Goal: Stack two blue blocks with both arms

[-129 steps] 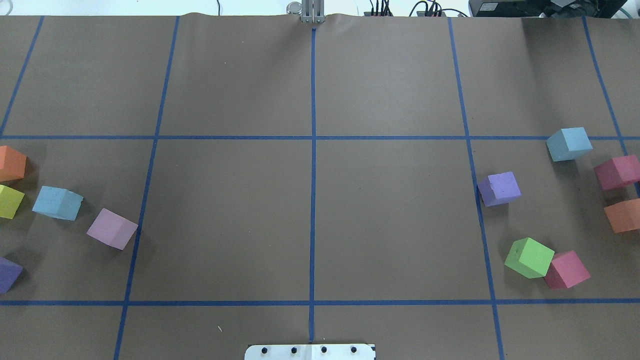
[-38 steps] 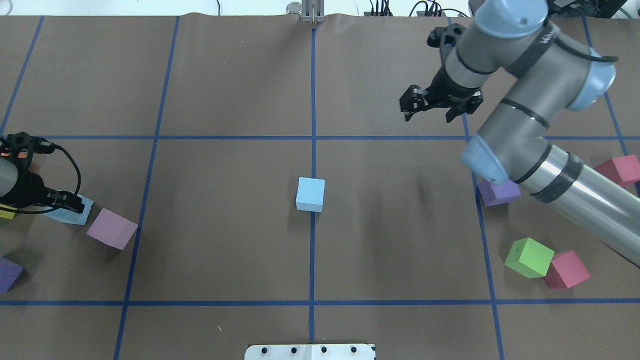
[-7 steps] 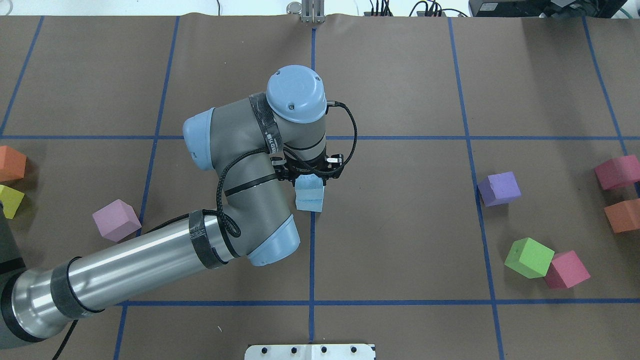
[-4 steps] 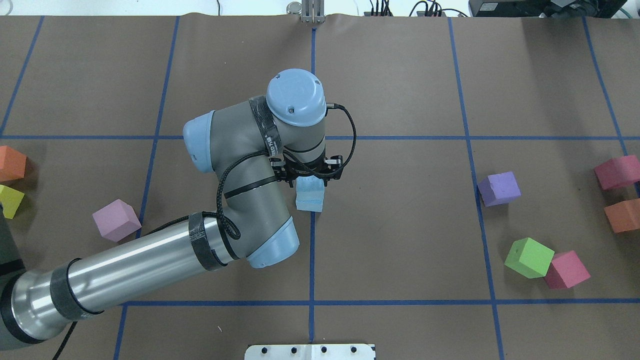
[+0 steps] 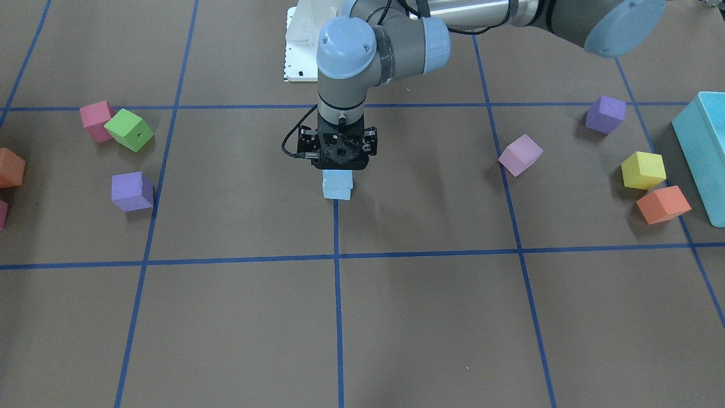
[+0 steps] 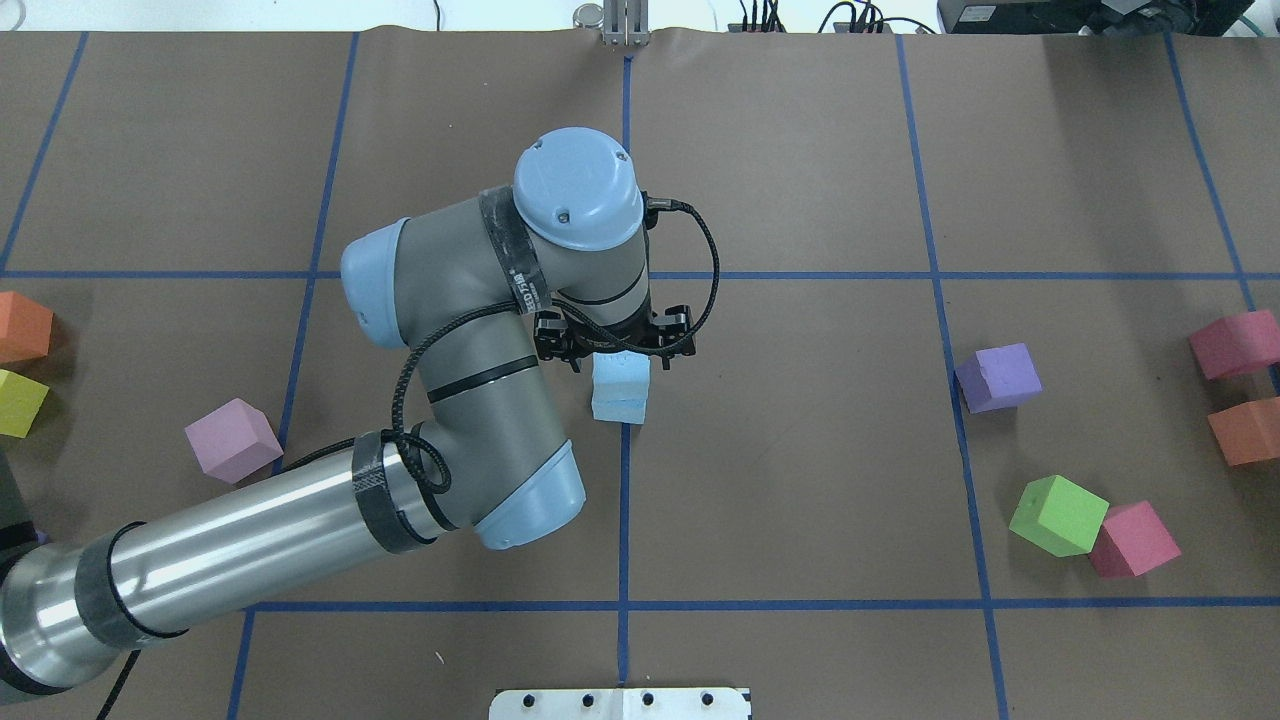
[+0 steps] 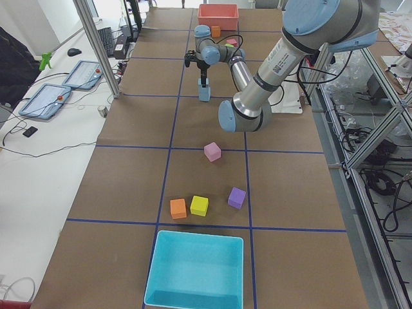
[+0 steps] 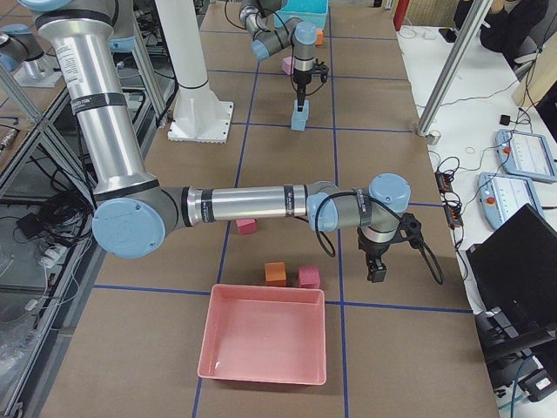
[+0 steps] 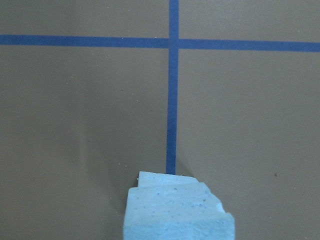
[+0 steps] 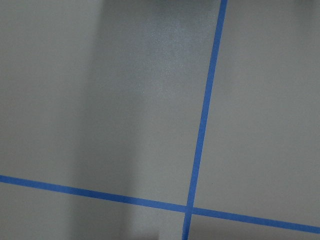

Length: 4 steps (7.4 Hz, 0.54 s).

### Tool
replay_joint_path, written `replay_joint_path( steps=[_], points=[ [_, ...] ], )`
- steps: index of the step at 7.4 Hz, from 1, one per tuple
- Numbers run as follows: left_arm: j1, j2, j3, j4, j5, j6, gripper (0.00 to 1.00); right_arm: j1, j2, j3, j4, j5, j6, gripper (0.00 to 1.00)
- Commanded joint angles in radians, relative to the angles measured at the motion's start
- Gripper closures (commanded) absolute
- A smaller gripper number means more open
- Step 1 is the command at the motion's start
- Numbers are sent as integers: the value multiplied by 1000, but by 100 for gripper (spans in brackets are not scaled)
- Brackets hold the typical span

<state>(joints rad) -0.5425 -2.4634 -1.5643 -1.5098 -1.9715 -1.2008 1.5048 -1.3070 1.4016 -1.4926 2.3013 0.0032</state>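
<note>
Two sky-blue blocks stand stacked at the table's centre on the blue tape line, the upper block (image 6: 621,371) on the lower block (image 6: 618,408). The stack also shows in the front view (image 5: 337,186) and at the bottom of the left wrist view (image 9: 177,215). My left gripper (image 6: 617,350) hangs straight over the stack with its jaws spread, holding nothing; it also shows in the front view (image 5: 338,165). My right gripper (image 8: 376,272) shows only in the exterior right view, over bare table at the right end; it holds nothing, but I cannot tell whether it is open.
On the right lie a purple cube (image 6: 998,377), a green cube (image 6: 1058,515), two pink-red cubes (image 6: 1133,540) and an orange cube (image 6: 1245,430). On the left lie a lilac cube (image 6: 232,440), a yellow cube (image 6: 20,402), an orange cube (image 6: 22,327) and a turquoise box (image 5: 702,153). A pink tray (image 8: 264,344) is at the right end.
The left gripper has spread its jaws off the upper blue block and risen a little. The stack has stayed in place.
</note>
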Motion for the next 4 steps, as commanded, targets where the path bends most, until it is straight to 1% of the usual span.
replay_joint_path(
  steps=[1,2,3,4],
  points=[
    [-93,79,-147,16,-73,73,3,0,2,-3,2,1,4,0],
    [-205,115,-199,70,-177,164,2,2,0,-3,3,1,6,0],
    [-314,186,-248,98,-235,296,2,2,2,-3,0,1,11,0],
    [-433,275,-266,103,-301,460,2,0,3,-3,2,1,12,0]
  ],
)
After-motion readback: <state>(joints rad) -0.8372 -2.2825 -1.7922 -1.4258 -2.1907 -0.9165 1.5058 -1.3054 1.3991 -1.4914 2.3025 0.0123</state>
